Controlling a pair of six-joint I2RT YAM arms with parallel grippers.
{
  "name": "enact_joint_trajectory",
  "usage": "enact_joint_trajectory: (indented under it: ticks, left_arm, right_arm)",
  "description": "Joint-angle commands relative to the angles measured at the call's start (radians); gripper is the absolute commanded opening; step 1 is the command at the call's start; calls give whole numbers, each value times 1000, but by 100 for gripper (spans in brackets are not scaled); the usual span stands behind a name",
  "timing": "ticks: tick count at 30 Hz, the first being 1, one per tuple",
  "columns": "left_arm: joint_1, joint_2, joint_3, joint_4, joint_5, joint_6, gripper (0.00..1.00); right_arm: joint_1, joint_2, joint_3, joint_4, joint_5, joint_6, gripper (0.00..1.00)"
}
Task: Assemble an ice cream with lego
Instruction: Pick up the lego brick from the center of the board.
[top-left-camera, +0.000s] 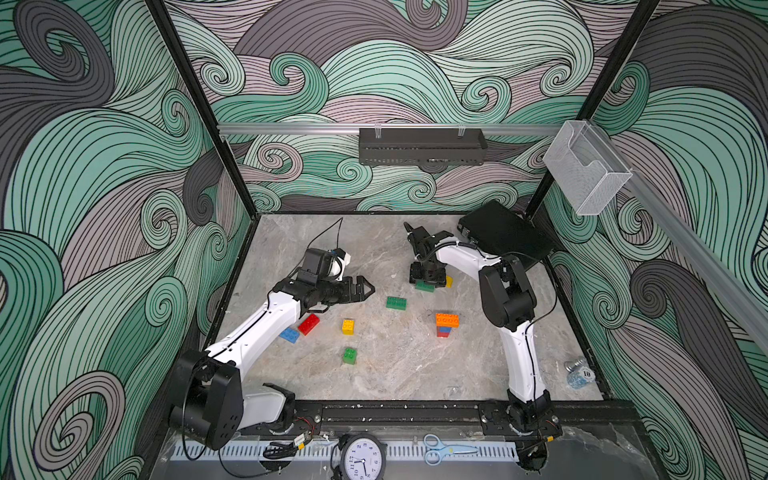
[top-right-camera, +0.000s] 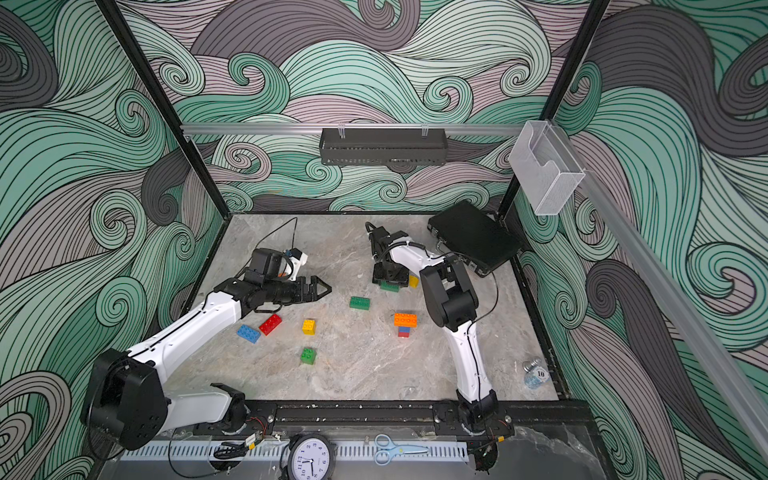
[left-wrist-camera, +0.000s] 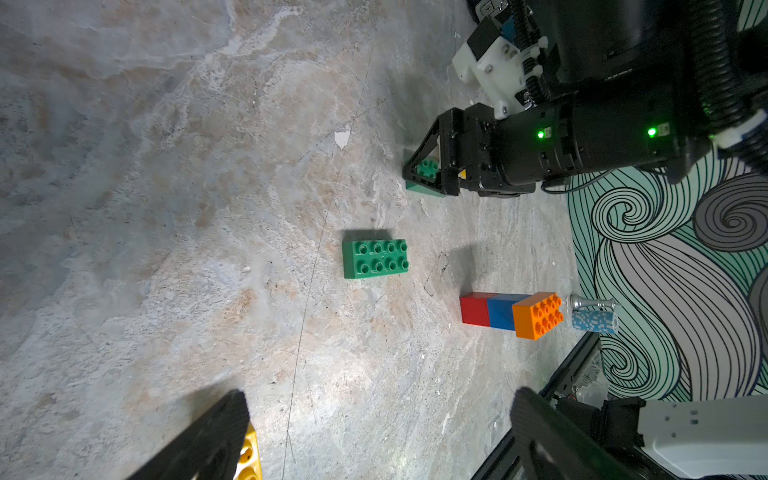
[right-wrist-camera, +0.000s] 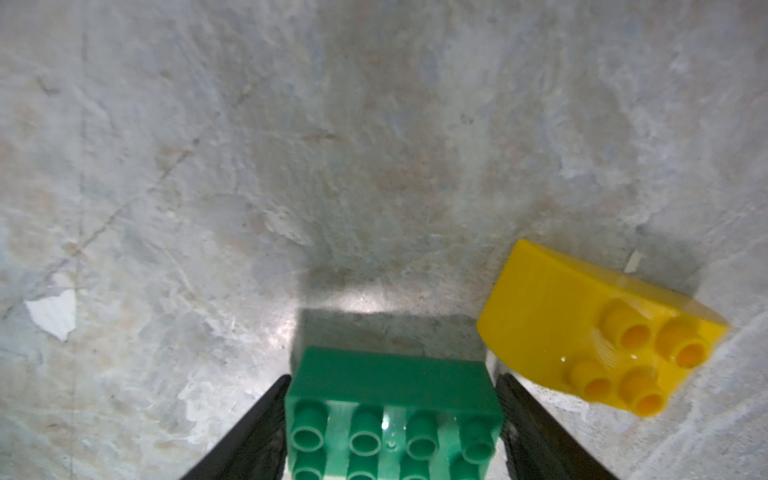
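My right gripper (top-left-camera: 426, 279) points down at the back of the table and is open around the ends of a green oblong lego brick (right-wrist-camera: 395, 407) that rests on the marble. A yellow round-topped brick (right-wrist-camera: 582, 332) lies just beside it. My left gripper (top-left-camera: 368, 289) hovers open and empty left of centre, its fingers (left-wrist-camera: 208, 436) wide apart. A second green oblong brick (top-left-camera: 396, 303) lies between the arms. An orange brick tops a blue and red stack (top-left-camera: 447, 320). Yellow (top-left-camera: 348, 326), green (top-left-camera: 350, 356), red (top-left-camera: 308, 324) and blue (top-left-camera: 289, 335) bricks lie loose near the left arm.
A black case (top-left-camera: 503, 232) fills the back right corner. A stack of poker chips with a small metal piece (top-left-camera: 579, 374) stands at the front right. The black rail (top-left-camera: 399, 411) with both arm bases runs along the front, with a clock (top-left-camera: 363, 459) and scissors (top-left-camera: 444, 451) before it.
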Motion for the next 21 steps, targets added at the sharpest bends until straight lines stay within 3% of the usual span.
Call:
enact_joint_trajectory:
  ticks: [1,21]
  left_arm:
    - [-4,-21,28,-23,-13,12,99]
    - [-5,-25,25,-23,-15,11,98]
  right_arm:
    - [2,-3,22,-22,24,23,75]
    - [24,-77,-1,-46,22,4,62]
